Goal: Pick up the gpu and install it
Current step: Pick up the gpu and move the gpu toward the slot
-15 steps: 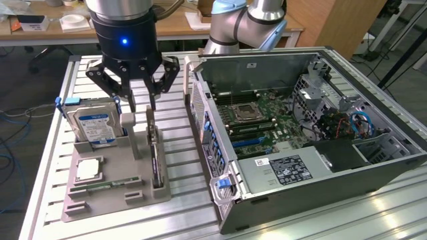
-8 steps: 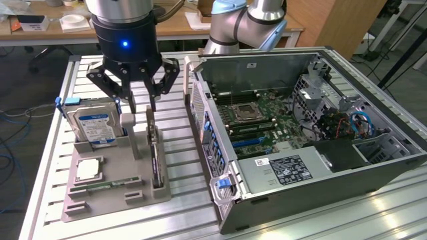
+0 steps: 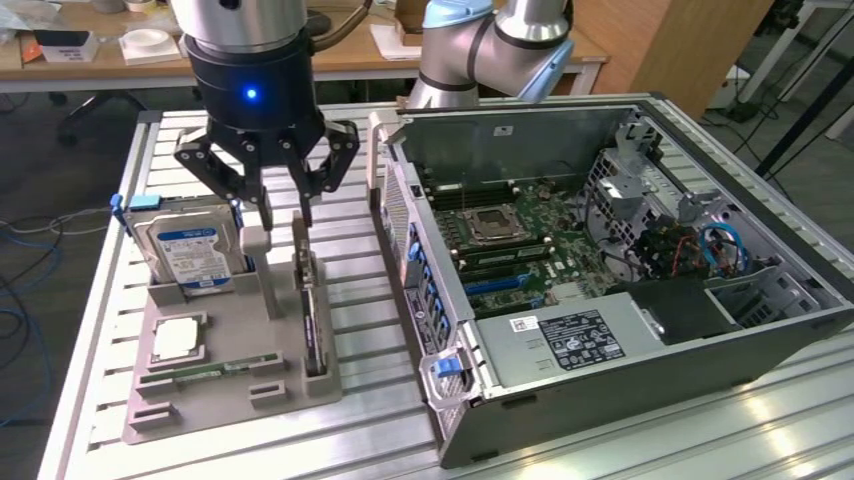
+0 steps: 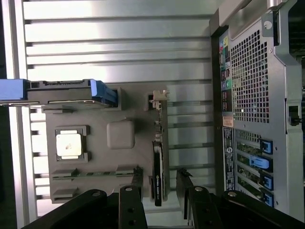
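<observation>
Points the gripper (image 3: 284, 215) straight down under a vertical wrist (image 3: 248, 60), with a blue light lit on its black body. Spreads the black fingers (image 4: 137, 187) partway, clamping nothing. Bends the grey arm (image 3: 497, 45) behind, toward the exterior view's right.

The desk (image 3: 363, 335) is ribbed shiny metal, the tray (image 3: 220, 385) matt grey plastic, the gpu (image 4: 157, 179) glossy black, the computer case (image 4: 250, 76) perforated metal.

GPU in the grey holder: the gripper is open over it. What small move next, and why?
Probably lower straight down: the open gripper is lined up over the gpu, which stands on edge in its holder slot, with fingers on either side and apparently not yet touching it.
</observation>
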`<state>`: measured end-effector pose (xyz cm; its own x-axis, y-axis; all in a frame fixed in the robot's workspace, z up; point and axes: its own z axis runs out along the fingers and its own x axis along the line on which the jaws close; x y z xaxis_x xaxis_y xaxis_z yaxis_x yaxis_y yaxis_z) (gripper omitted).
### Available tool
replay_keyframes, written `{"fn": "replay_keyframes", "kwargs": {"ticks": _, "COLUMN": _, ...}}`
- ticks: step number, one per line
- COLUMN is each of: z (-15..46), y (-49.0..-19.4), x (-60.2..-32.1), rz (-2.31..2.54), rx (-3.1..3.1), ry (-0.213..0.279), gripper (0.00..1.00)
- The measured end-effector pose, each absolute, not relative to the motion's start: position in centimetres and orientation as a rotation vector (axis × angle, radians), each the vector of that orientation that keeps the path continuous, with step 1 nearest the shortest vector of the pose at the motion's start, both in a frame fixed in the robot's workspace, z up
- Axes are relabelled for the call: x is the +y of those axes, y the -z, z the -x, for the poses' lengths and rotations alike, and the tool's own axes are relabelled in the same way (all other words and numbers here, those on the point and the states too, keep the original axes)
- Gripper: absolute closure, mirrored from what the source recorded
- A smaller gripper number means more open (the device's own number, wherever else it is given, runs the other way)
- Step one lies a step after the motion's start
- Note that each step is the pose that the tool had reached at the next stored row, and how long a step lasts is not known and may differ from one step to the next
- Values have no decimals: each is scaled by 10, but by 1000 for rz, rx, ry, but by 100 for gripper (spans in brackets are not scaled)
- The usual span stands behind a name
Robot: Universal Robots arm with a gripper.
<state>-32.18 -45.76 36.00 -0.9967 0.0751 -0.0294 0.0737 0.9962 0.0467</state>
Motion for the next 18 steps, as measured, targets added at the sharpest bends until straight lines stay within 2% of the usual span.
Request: {"fn": "replay_keyframes", "kwargs": {"ticks": 18, "z": 322, "y": -350, "x": -458, "rz": -116, "rx": 3107, "ry": -71, "gripper": 58}}
